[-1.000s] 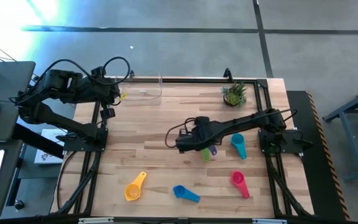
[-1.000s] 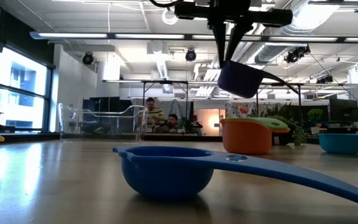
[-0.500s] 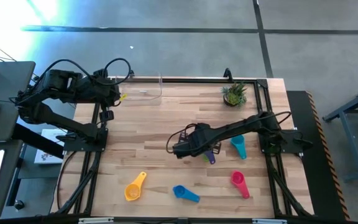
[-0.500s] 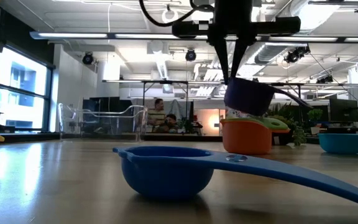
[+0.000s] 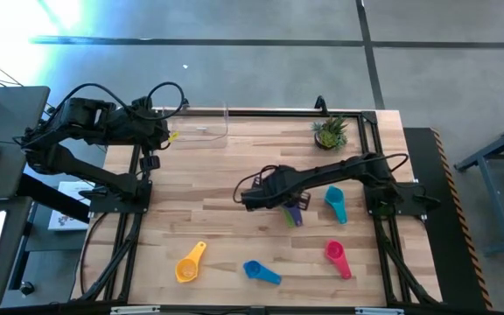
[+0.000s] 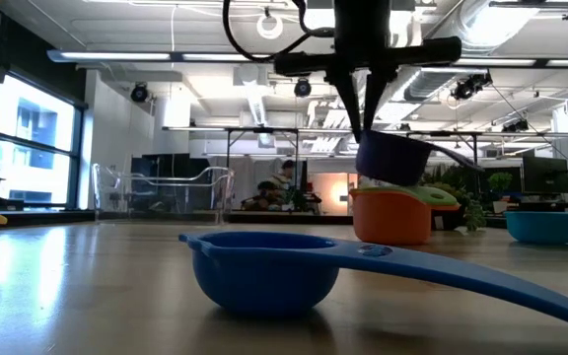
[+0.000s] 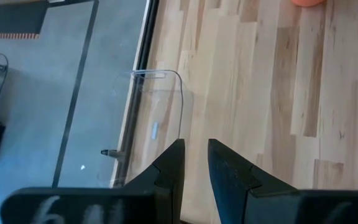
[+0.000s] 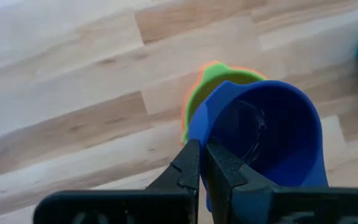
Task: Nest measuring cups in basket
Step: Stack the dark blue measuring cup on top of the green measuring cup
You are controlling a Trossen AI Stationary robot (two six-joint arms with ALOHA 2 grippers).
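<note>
My right gripper (image 8: 202,146) is shut on the purple cup (image 6: 392,158), which hangs tilted just over a green cup (image 8: 219,78) nested in an orange cup (image 6: 390,219) at mid-table. Whether purple and green touch, I cannot tell. The teal (image 5: 335,206), pink (image 5: 338,255), blue (image 5: 261,273) and yellow (image 5: 191,262) cups lie on the wood. The clear basket (image 5: 204,122) stands at the far left edge. My left gripper (image 7: 194,146) hovers over the basket's near wall (image 7: 180,106), its fingers a narrow gap apart with nothing between them. My right gripper pinches the purple cup's rim wall (image 8: 196,127), one finger (image 8: 222,165) inside the bowl and one (image 8: 187,163) outside. The fingers come from above, pointing steeply down. The cup hangs tilted below them, its handle (image 6: 457,158) pointing mostly toward the table's near edge.
A small potted plant (image 5: 329,131) stands at the far right. The blue cup (image 6: 264,266) sits close to the near edge. Bare wood lies between the basket and the stacked cups.
My right gripper has come down with the purple cup and rolled at the wrist. The cup, which hung well above the green and orange stack, now sits just over the green cup's rim. The left arm has kept still.
</note>
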